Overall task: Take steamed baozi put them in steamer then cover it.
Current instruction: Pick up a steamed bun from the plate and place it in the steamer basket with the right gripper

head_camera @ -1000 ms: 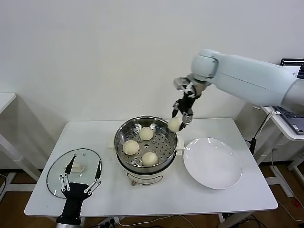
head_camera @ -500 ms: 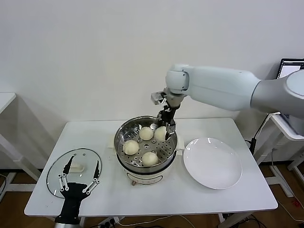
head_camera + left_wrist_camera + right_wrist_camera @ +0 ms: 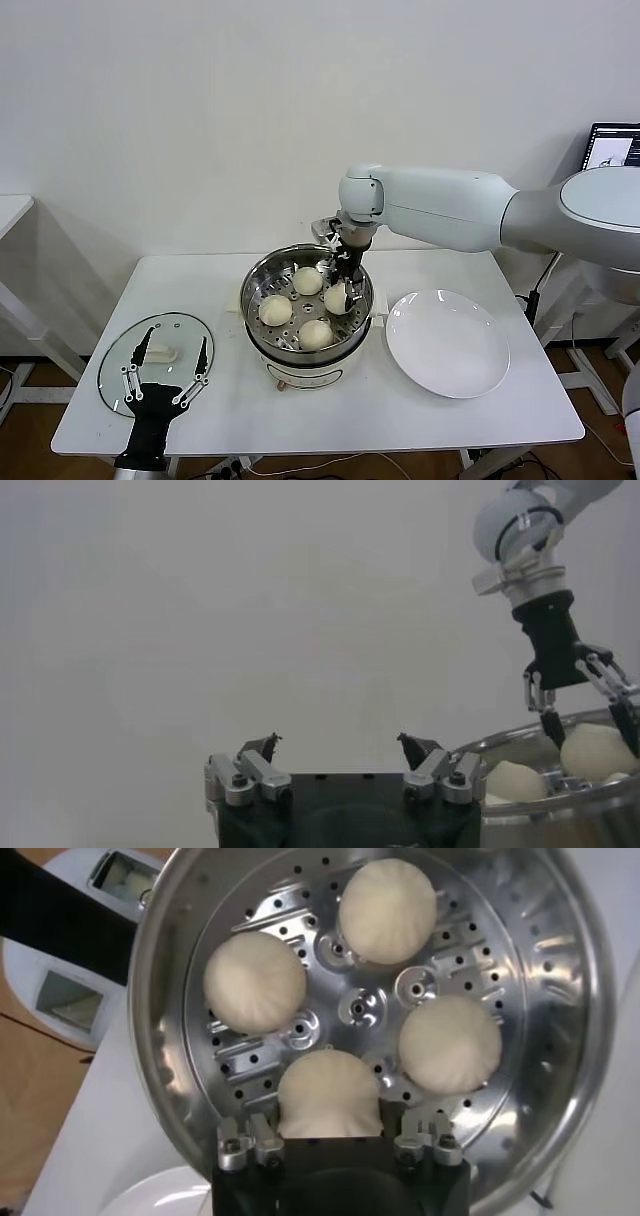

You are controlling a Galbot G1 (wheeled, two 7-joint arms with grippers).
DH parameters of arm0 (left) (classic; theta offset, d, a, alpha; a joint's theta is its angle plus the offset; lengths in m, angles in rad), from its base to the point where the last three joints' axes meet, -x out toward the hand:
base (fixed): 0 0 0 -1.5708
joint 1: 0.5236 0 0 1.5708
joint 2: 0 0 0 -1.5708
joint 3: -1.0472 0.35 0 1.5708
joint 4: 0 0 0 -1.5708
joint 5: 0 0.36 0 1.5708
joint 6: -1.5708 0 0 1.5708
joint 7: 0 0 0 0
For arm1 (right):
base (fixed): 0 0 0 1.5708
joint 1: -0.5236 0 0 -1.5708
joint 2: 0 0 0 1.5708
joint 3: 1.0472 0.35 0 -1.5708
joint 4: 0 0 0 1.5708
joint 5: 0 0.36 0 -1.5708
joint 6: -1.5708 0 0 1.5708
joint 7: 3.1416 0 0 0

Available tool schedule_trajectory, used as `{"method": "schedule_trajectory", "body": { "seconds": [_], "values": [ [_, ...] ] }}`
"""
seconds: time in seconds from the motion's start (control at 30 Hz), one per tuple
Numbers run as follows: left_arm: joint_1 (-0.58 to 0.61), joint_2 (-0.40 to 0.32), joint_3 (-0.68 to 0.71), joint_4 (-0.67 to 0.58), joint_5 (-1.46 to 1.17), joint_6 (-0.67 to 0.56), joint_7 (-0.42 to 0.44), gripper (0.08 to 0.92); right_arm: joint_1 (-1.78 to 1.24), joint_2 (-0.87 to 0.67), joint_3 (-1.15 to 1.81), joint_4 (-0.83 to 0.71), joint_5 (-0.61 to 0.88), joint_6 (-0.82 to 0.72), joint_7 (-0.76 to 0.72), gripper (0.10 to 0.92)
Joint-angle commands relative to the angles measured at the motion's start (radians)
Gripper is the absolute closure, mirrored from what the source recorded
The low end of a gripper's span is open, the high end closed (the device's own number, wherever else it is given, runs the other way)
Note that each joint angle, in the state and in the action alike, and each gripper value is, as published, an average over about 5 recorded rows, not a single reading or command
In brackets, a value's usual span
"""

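The steamer [image 3: 254, 290] stands mid-table with three steamed baozi [image 3: 308, 281] [image 3: 275, 310] [image 3: 316, 334] on its perforated tray. A fourth baozi [image 3: 336, 298] is low inside the pot on its right side, with my right gripper [image 3: 342, 292] shut on it. In the right wrist view that baozi [image 3: 328, 1088] sits between the jaws of the right gripper [image 3: 330, 1116], on or just above the tray; which, I cannot tell. The cover [image 3: 118, 368], a glass lid with a white handle [image 3: 162, 352], lies at the front left. My left gripper [image 3: 176, 345] [image 3: 340, 745] hangs open over it.
An empty white plate [image 3: 447, 343] lies right of the steamer. The white table [image 3: 400, 425] has bare surface along its front edge. A laptop [image 3: 612, 148] stands on a side desk at the far right. The right arm reaches in from the right above the plate.
My right gripper has carried the baozi left from beyond the steamer's right rim and down into the pot. The left gripper has stayed over the cover.
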Motion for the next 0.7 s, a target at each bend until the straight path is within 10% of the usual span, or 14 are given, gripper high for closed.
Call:
{"method": "schedule_trajectory", "body": {
  "seconds": [0.03,0.7],
  "values": [
    [0.0,0.0,-0.002,-0.002,-0.005,0.002,-0.001,0.177,-0.023,0.014,-0.007,-0.018,-0.013,-0.003,0.015,0.339],
    [0.003,0.0,-0.006,-0.004,0.003,0.002,-0.001,0.177,-0.001,-0.062,0.076,0.063,-0.023,0.01,0.034,0.203]
  ]
}}
